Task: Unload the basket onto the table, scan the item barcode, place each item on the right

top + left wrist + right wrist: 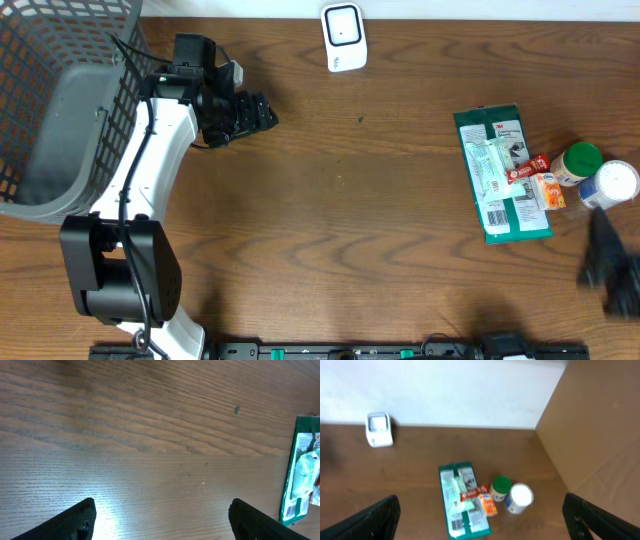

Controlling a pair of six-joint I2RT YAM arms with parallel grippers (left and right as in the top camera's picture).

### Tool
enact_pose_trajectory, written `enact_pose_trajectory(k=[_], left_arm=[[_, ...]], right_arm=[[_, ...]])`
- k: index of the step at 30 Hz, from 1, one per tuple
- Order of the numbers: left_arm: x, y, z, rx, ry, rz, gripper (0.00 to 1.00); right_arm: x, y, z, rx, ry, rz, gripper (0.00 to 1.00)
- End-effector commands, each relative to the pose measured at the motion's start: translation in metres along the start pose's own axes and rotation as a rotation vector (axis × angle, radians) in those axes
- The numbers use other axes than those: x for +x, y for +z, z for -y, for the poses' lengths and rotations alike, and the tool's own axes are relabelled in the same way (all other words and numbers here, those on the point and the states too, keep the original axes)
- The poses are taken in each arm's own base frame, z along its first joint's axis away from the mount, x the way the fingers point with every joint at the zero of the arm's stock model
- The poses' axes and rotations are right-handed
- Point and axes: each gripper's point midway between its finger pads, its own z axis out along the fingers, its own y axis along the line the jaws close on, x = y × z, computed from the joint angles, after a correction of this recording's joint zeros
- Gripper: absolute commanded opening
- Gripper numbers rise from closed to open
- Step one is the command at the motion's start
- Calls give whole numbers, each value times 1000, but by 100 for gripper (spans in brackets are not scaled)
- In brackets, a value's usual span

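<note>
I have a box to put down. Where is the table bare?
Bare: the wide middle, between the left gripper and the green packet, below the scanner. Crowded: right edge, with that packet, green-capped bottle and white-capped bottle.

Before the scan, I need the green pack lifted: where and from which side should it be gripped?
Probably pinch the pack across its narrow width near the far end, from above: it lies flat, both long edges bare there; packets and bottles crowd its right side midway.

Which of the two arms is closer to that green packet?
Left. The right arm hangs high above the table, well away from the packet; the left arm is lower, off to its left, beside the basket.
</note>
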Motion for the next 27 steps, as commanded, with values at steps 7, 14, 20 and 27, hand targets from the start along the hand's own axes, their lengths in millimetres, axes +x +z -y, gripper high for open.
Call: enact_pose_trajectory(k=[7,14,20,27], left_arm=[[-6,-4,1,-7,8,20,85],[-6,-4,1,-7,8,20,85],[-6,-4,1,-7,8,20,85],[-6,-4,1,-7,8,20,85]], right_arm=[[58,-71,2,-103,70,272,99],[89,-57,-8,-124,97,399,99],[85,-6,-25,-123,115,475,99],[67,52,-45,-126,156,654,99]])
